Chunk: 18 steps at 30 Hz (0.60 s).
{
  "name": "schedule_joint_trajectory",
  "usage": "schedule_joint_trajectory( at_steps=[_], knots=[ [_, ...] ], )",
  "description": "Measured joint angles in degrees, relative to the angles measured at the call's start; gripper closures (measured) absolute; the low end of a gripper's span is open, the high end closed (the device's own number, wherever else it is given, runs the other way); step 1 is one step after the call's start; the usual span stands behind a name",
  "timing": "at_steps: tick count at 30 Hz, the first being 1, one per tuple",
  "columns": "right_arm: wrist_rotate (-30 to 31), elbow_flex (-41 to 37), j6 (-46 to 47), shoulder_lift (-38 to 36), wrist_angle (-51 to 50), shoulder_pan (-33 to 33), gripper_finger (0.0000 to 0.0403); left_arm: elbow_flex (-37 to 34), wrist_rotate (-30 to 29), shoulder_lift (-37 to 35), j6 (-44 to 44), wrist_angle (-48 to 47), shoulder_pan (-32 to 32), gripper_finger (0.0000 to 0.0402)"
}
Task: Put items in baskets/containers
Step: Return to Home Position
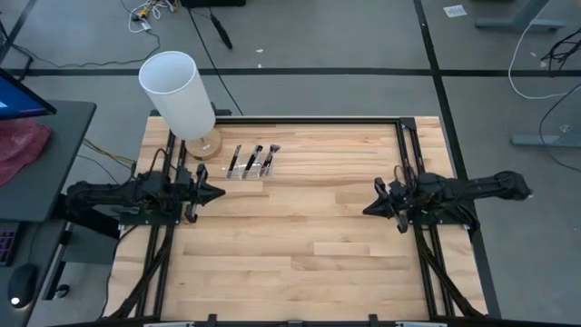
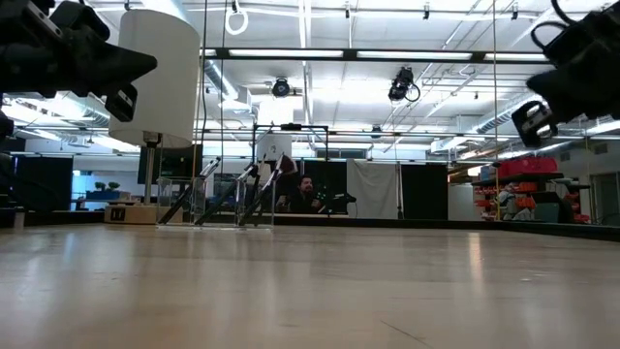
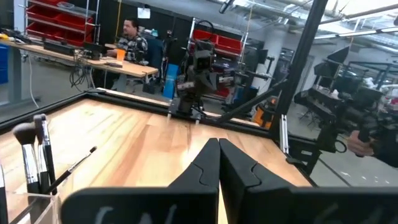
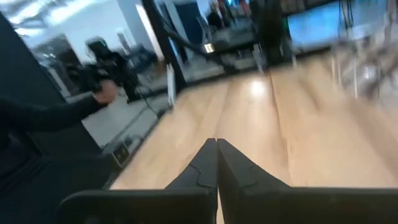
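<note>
No legible text or signs

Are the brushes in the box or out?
In. The brushes lean inside the clear holder; the left gripper and right gripper sit shut aside.

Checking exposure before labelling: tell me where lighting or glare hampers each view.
High view: even light, brushes plain. Low view: ceiling lights turn the left gripper and right gripper into silhouettes; the table carries sheen. Left wrist view: evenly lit. Right wrist view: a glare patch on the table.
</note>
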Motion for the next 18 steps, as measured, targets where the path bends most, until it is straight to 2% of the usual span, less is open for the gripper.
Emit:
schedule_joint_trajectory(
  at_steps=[8,15,18],
  knots=[
    [-1.95,0.11,-10.14,-7.95,0.53,-3.26,0.0402,-0.02,0.16,0.00,-0.02,0.00,-0.11,0.0400],
    [-1.45,0.11,-13.40,-6.36,0.44,-7.99,0.0402,-0.02,0.16,0.02,0.05,-1.48,-0.11,0.0399],
    [-0.56,0.11,-11.07,-5.01,0.27,-9.59,0.0401,-0.02,0.14,0.11,0.02,-2.51,-0.11,0.0399]
  ],
)
